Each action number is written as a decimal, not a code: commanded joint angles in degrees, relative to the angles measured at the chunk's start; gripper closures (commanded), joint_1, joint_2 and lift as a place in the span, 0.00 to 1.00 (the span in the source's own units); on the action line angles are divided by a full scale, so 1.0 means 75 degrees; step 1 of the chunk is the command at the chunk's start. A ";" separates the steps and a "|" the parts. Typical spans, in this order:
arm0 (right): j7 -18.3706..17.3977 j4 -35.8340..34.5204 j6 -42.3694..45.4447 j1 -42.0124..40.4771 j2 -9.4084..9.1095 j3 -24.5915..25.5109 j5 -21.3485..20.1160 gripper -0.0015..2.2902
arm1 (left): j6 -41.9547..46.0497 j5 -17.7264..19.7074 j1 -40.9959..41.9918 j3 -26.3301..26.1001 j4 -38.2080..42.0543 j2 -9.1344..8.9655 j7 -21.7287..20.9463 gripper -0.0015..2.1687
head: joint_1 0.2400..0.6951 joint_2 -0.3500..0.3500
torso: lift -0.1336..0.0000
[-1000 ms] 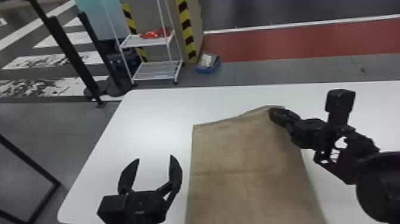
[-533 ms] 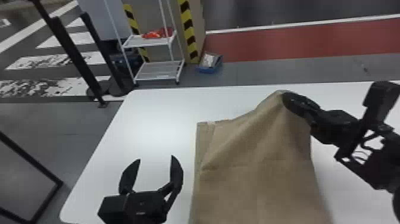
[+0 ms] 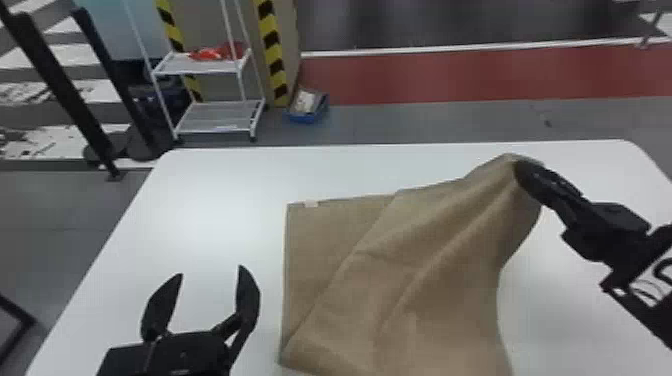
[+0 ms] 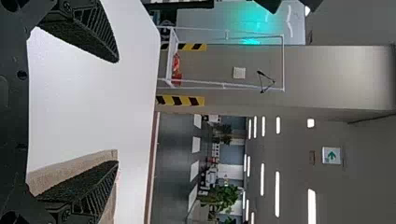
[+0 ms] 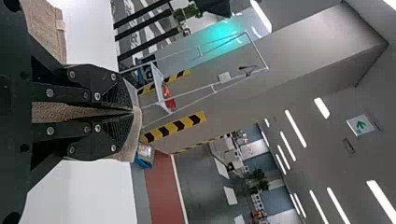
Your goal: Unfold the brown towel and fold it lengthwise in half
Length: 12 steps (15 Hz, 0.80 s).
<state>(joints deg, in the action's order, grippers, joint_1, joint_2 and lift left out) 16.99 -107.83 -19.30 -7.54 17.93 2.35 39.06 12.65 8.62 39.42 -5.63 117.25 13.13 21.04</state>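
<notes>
Treat the towel [image 3: 400, 300], lying inside the far and left edges of the bench [image 3: 210, 215], as light, limp and prone to sag, best gripped by its corners, with the far right one pinched in the right pincer [image 5: 132, 111] and the left pincer [image 3: 210, 271] spread.

The head view looks forward and down from above the counter [image 3: 215, 200]; each wrist view, close and turned sideways, faces out beyond it. All share the white rack [image 3: 217, 117].

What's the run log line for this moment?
right pincer: shut on brown towel, far corner raised | left pincer: open, empty, over white table | lengthwise fold: unfinished
</notes>
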 commanded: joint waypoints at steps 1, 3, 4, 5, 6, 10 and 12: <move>0.0078 -0.0118 0.0070 -0.0565 0.0046 0.0682 0.0230 0.45 | 0.0100 -0.0001 0.0065 -0.0012 -0.0001 0.0008 -0.0005 0.05 | 1.00 0.64 | 0.08; 0.0090 -0.0118 0.0187 -0.0987 0.0046 0.1233 0.0312 0.45 | 0.0123 -0.0001 0.0088 -0.0012 -0.0001 0.0008 -0.0005 0.05 | 1.00 0.56 | 0.08; 0.0172 -0.0060 0.0187 -0.1175 0.0046 0.1526 0.0406 0.45 | 0.0170 -0.0001 0.0123 -0.0012 0.0011 0.0008 -0.0017 0.05 | 1.00 0.53 | 0.08; 0.0231 0.0034 0.0211 -0.1327 0.0011 0.1807 0.0476 0.45 | 0.0170 -0.0001 0.0135 -0.0012 0.0023 0.0008 -0.0028 0.05 | 1.00 0.49 | 0.08; 0.0313 0.0151 0.0258 -0.1444 -0.0036 0.2088 0.0476 0.45 | 0.0170 -0.0001 0.0147 -0.0012 0.0023 0.0008 -0.0028 0.05 | 1.00 0.47 | 0.08; 0.0547 0.0667 0.0445 -0.1702 -0.0071 0.3002 0.0500 0.45 | 0.0170 -0.0001 0.0123 -0.0012 0.0035 0.0031 -0.0028 0.05 | 1.00 0.32 | 0.08; 0.0699 0.0983 0.0445 -0.1878 -0.0106 0.3553 0.0628 0.45 | 0.0100 0.0010 0.0053 -0.0012 -0.0012 0.0031 -0.0028 0.05 | 1.00 0.22 | 0.08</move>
<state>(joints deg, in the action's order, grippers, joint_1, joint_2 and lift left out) 21.91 -102.15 -15.99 -20.62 17.34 25.99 43.26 13.76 8.62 40.17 -5.72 117.45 13.36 20.83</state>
